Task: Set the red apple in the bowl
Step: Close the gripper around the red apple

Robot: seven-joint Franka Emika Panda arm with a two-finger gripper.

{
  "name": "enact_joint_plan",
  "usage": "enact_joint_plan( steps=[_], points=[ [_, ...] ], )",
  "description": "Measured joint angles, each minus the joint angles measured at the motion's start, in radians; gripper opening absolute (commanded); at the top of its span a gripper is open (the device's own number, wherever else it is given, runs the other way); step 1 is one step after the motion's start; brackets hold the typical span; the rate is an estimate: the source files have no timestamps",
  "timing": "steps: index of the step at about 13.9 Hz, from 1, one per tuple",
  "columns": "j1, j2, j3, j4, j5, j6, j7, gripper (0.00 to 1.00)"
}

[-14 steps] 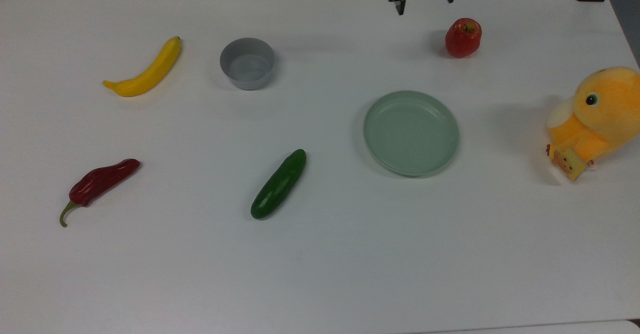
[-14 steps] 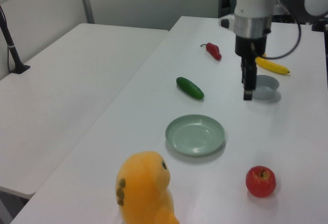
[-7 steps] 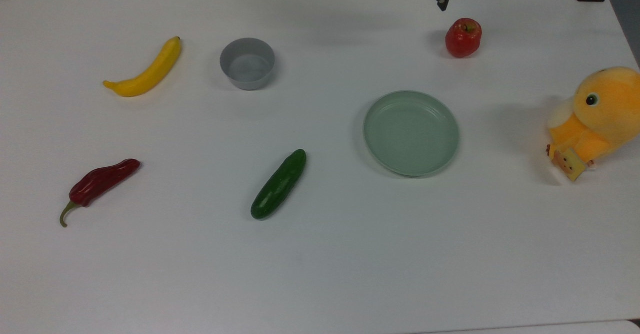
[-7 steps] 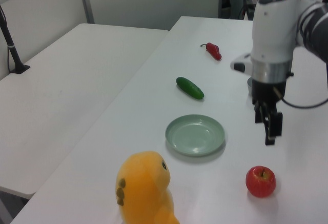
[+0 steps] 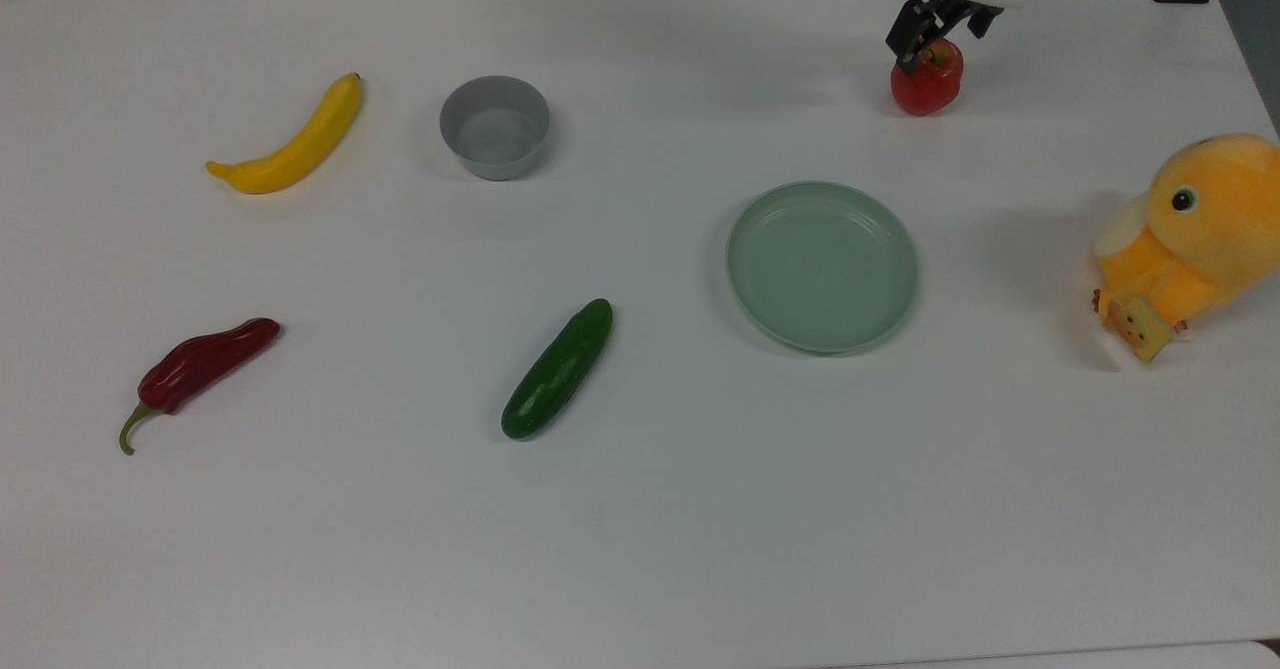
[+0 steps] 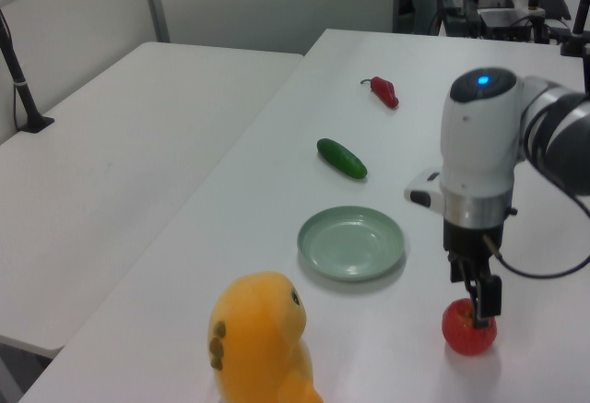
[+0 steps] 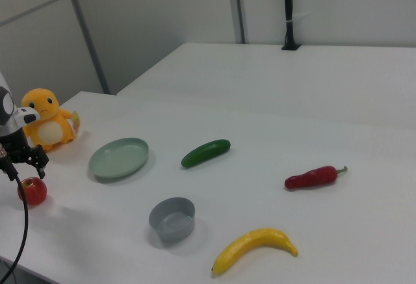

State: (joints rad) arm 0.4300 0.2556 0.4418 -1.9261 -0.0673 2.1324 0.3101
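Note:
The red apple (image 5: 928,84) (image 6: 467,329) (image 7: 32,192) rests on the white table near the far right corner of the top view. My gripper (image 5: 941,37) (image 6: 477,294) (image 7: 23,166) hangs directly over it, open, with its black fingers (image 5: 905,46) spread to either side of the apple's top. The grey bowl (image 5: 494,161) (image 7: 171,227) stands empty, well away toward the top view's left, with the banana near it. In the left view the arm hides the bowl.
A yellow banana (image 5: 295,139) lies left of the bowl in the top view. A dark red chili pepper (image 5: 200,361), a cucumber (image 5: 558,368) and a pale green plate (image 5: 822,267) sit nearer the front. An orange plush toy (image 5: 1190,234) occupies the top view's right edge.
The gripper has travelled to the top view's right along the table's far side and come down over the apple. The apple and other objects have stayed put.

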Motion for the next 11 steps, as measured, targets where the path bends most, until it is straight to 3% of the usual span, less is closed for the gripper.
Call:
enact_joint_plan(
  steps=[2, 5, 11],
  points=[
    [0.003, 0.026, 0.0, 0.003, -0.026, 0.009, 0.007, 1.0],
    [0.003, 0.033, 0.0, 0.008, -0.031, 0.014, 0.007, 0.76],
    [0.004, 0.038, 0.0, 0.01, -0.069, 0.014, 0.009, 0.71]
  ],
)
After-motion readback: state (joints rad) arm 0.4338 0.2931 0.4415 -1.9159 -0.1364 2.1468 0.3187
